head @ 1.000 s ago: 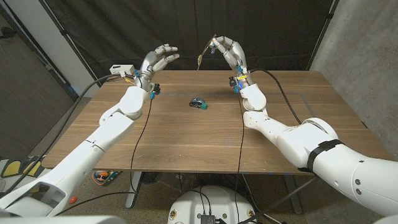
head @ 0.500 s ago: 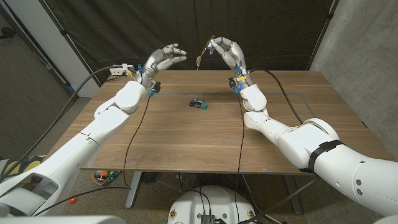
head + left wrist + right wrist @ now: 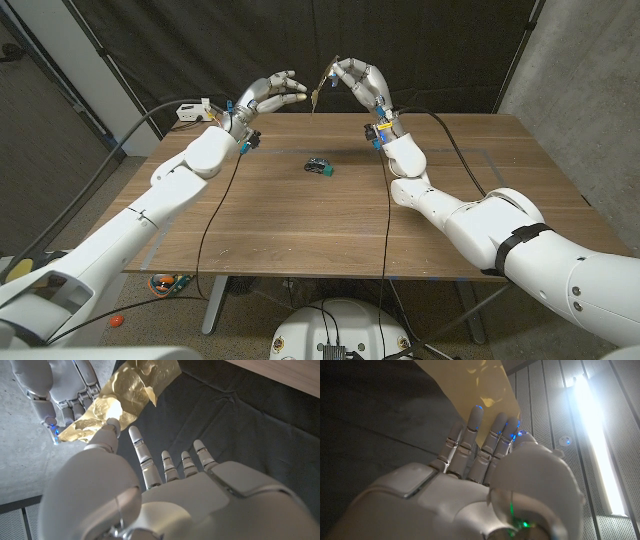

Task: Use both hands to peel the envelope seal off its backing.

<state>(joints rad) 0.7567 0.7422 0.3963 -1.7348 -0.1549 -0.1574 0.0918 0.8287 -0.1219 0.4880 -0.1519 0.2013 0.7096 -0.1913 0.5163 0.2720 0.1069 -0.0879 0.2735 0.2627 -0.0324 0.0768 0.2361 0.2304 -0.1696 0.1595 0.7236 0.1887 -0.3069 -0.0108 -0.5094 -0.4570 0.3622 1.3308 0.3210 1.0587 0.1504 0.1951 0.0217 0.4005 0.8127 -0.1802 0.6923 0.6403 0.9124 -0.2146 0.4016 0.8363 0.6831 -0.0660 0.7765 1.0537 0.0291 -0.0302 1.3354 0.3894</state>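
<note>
From the head view, your right hand (image 3: 358,82) pinches the gold seal (image 3: 318,90) above the table's (image 3: 300,215) far edge; your left hand (image 3: 268,93) hovers beside it, fingers apart. The left wrist view shows your left thumb (image 3: 107,432) near the foil. In the right wrist view, the fingers (image 3: 472,442) press the sheet.

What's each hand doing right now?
Left hand: fingers apart, thumb tip near the gold seal, no grip on it shown.
Right hand: holding the seal up above the table's far edge.
</note>
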